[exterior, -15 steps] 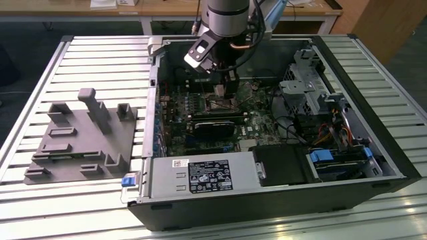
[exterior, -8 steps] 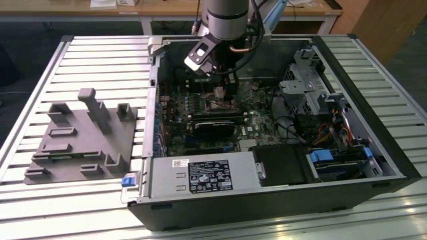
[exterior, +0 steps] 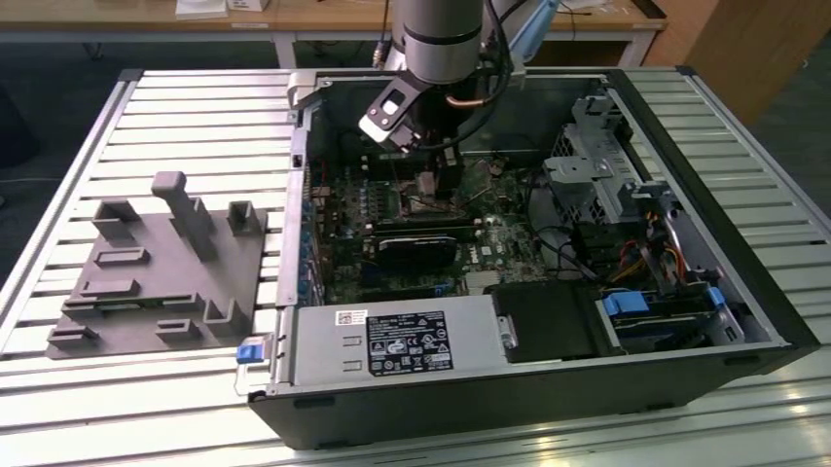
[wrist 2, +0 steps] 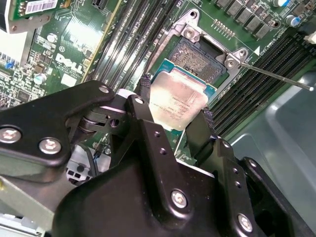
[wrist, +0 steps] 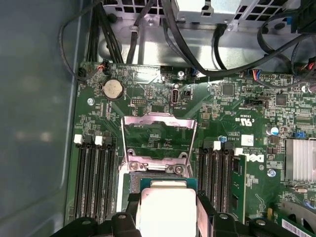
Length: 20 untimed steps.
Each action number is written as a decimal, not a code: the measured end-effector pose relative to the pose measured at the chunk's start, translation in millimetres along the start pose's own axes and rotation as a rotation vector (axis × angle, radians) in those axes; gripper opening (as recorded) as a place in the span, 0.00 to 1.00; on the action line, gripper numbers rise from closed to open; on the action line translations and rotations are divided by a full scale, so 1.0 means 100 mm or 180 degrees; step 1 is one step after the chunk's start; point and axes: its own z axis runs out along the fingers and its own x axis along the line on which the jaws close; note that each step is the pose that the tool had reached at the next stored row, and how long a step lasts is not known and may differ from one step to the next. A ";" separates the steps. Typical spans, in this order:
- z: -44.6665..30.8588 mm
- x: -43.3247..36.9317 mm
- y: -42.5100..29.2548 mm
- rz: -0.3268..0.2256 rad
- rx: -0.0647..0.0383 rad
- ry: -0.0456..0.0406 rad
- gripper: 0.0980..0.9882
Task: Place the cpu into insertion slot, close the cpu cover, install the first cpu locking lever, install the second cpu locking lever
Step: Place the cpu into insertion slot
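In the exterior view the gripper (exterior: 418,185) hangs inside the open black computer case (exterior: 520,409), low over the green motherboard (exterior: 507,248). In the second wrist view its matte black fingers (wrist 2: 200,133) pinch opposite edges of the flat, dull-silver square cpu (wrist 2: 177,98), the dark metal-rimmed insertion slot (wrist 2: 197,57) lying just beyond the fingertips. In the first wrist view the thin silver cpu cover (wrist: 159,120), a windowed frame, stands raised past the fingertips.

A robotics lab or workshop: below the end effector (exterior: 430,183) an open computer tower (exterior: 520,292) lies on a slatted aluminium desk (exterior: 195,107), with a grey moulded fixture (exterior: 156,272) well to its side and wooden worktables (exterior: 325,19) beyond it.
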 end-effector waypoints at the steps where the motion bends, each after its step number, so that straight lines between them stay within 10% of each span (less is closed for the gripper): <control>1: 0.009 0.001 -0.002 0.0000 0.0000 0.0000 0.49; 20: 0.099 0.011 -0.026 0.0000 0.0000 0.0000 0.49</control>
